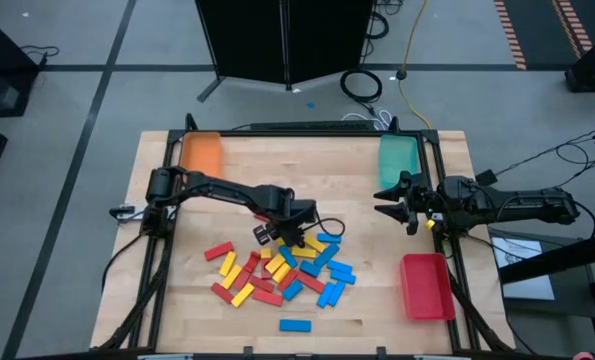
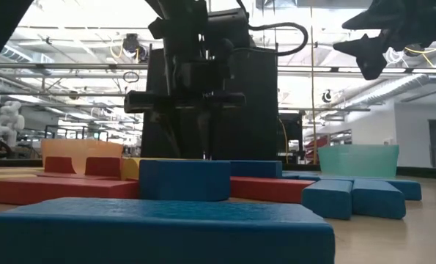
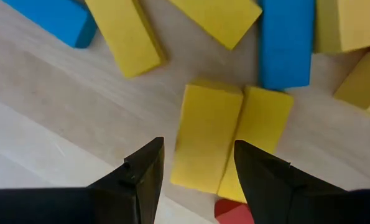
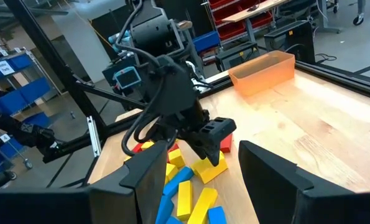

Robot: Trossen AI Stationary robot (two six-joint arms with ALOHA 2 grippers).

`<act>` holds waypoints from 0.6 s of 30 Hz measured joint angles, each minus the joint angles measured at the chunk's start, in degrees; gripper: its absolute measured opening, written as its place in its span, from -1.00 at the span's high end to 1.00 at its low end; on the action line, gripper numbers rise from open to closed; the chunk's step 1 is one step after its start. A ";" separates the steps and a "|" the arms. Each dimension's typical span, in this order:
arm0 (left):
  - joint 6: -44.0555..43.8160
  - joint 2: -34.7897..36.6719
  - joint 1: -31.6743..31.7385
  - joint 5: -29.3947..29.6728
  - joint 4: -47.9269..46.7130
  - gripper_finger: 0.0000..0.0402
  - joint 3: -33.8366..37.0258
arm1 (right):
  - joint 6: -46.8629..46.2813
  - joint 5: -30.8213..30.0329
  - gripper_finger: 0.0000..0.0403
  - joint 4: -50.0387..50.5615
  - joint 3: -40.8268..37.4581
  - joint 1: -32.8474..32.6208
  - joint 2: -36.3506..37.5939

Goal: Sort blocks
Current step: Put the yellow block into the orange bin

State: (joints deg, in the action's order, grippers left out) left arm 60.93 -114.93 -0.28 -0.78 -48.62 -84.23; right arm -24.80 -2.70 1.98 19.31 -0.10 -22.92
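Dozens of small flat rectangular blocks in red, yellow and blue are heaped near the middle of the pale wooden table, with one blue block lying apart from the heap toward the near edge. The left gripper is lowered over the far edge of the heap. In the left wrist view its two dark fingers are spread apart, and a yellow block is seen between their tips, lying flat and touching a second yellow block along one long side; nothing is gripped. The right gripper is held above the table near the translucent teal tray, well apart from the blocks, its fingers parted and empty. A translucent orange tray stands at the far left corner and a red tray by the right edge.
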 joint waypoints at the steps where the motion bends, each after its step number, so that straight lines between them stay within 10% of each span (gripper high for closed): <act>1: 0.04 0.00 0.04 -0.06 0.20 0.04 0.00 | 0.00 0.00 0.04 0.00 0.00 0.00 0.00; 13: 1.29 -2.73 1.03 -1.11 1.50 0.06 -0.15 | -0.02 -0.02 0.04 0.09 0.00 0.00 -0.02; 18: 1.18 -3.15 1.01 -1.15 2.66 0.41 0.01 | -0.88 0.00 0.04 0.07 0.00 0.00 -0.02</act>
State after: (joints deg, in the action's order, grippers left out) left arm 62.11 -118.09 0.73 -1.93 -45.96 -84.21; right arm -25.68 -2.70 2.04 19.31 -0.10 -22.94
